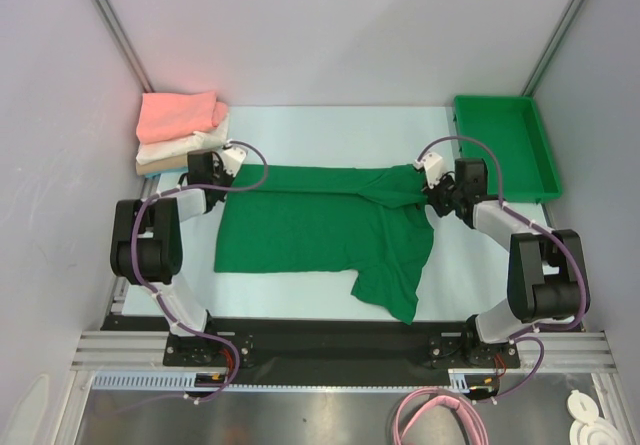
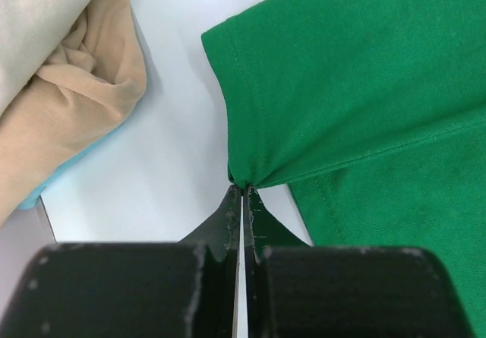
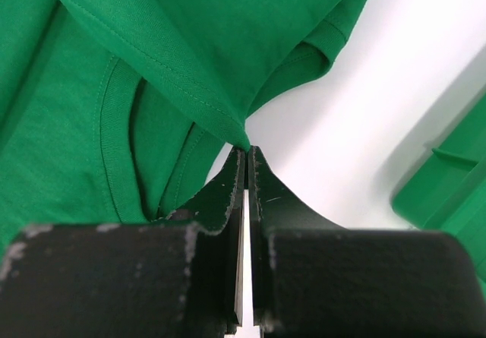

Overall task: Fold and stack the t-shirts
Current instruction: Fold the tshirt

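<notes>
A dark green t-shirt (image 1: 310, 227) lies spread on the table, its right side bunched and hanging toward the front. My left gripper (image 1: 222, 177) is shut on the shirt's far left edge; in the left wrist view its tips (image 2: 243, 189) pinch the green cloth (image 2: 342, 87). My right gripper (image 1: 430, 191) is shut on the shirt's far right part; in the right wrist view its tips (image 3: 247, 151) pinch a fold of green cloth (image 3: 190, 42). A stack of folded shirts, salmon pink (image 1: 178, 113), white (image 1: 185, 145) and tan (image 1: 160, 165), sits at the back left.
A rigid green plastic bin (image 1: 503, 145) stands at the back right and shows in the right wrist view (image 3: 448, 194). The tan folded shirt (image 2: 68, 125) lies close to my left gripper. Grey walls enclose the table at the left, back and right.
</notes>
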Controlling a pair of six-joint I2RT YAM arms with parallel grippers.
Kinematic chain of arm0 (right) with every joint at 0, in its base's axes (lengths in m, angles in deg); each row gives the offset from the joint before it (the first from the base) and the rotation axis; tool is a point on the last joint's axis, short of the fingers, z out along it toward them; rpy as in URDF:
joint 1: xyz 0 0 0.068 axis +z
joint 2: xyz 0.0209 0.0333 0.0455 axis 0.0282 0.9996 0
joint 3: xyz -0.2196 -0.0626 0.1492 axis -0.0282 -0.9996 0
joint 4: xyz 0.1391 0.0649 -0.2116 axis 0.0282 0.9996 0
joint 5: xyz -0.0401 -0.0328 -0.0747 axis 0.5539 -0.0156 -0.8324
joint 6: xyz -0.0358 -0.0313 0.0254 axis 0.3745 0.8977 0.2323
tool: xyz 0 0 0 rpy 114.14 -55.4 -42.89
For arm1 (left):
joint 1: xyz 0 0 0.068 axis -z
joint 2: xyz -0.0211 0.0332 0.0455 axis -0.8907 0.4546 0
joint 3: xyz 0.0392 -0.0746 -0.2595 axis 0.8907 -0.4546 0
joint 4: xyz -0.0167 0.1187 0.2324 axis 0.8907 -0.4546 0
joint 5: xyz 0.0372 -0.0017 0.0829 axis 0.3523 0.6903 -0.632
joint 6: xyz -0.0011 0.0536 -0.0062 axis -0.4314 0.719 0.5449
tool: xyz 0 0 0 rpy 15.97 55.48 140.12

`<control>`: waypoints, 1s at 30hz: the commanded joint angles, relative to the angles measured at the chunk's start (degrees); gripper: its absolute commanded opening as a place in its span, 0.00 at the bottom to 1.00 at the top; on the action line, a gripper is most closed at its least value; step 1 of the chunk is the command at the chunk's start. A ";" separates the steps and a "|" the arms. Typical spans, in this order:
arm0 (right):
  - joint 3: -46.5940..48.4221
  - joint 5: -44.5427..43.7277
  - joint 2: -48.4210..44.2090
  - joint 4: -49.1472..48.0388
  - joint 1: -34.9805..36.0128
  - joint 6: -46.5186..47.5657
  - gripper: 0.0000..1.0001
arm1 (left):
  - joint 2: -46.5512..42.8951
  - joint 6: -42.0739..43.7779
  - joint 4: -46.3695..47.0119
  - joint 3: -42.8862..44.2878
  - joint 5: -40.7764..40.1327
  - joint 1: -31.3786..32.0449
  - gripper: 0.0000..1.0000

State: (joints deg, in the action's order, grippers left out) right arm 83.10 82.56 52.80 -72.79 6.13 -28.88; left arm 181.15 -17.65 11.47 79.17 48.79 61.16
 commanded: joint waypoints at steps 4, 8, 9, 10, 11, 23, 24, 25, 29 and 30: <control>-0.49 1.73 -3.02 -0.39 -1.09 -0.88 0.00 | -1.65 1.97 0.65 -1.53 1.37 -0.57 0.00; -0.49 1.64 -1.79 -0.30 -1.17 -0.71 0.00 | -1.82 2.76 -1.10 -1.79 2.24 -0.66 0.00; -0.49 1.55 -1.27 -0.39 -1.09 -0.62 0.00 | -2.00 2.85 -1.28 -1.97 2.34 -0.57 0.01; -0.49 1.38 -1.18 -0.57 -1.09 -0.53 0.00 | -2.43 2.85 -1.37 -2.14 2.42 -0.57 0.00; -0.49 1.29 -1.00 -0.83 -1.17 -0.53 0.00 | -2.61 2.85 -1.28 -2.76 2.42 -0.57 0.00; -1.10 2.17 -3.28 -1.10 -2.67 -1.23 0.00 | -8.32 2.06 -1.99 -5.75 4.44 -0.57 0.00; -1.19 2.26 -3.46 -1.18 -2.84 -1.32 0.00 | -8.76 1.89 -1.99 -5.84 4.53 -0.48 0.00; -1.28 2.43 -3.63 -1.27 -3.10 -1.32 0.00 | -9.20 1.71 -2.16 -6.01 5.06 -0.57 0.00; -1.37 3.13 -4.08 -1.18 -3.81 -1.50 0.00 | -10.00 1.18 -3.13 -5.75 5.41 -0.22 0.00; -1.37 3.22 -4.08 -1.01 -3.90 -1.41 0.00 | -9.91 1.18 -3.30 -5.66 5.33 -0.22 0.00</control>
State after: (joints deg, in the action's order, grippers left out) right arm 82.14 84.92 50.51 -72.86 2.98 -29.36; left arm 173.48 -15.80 8.56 73.58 52.48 61.09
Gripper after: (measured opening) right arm 0.012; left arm 0.008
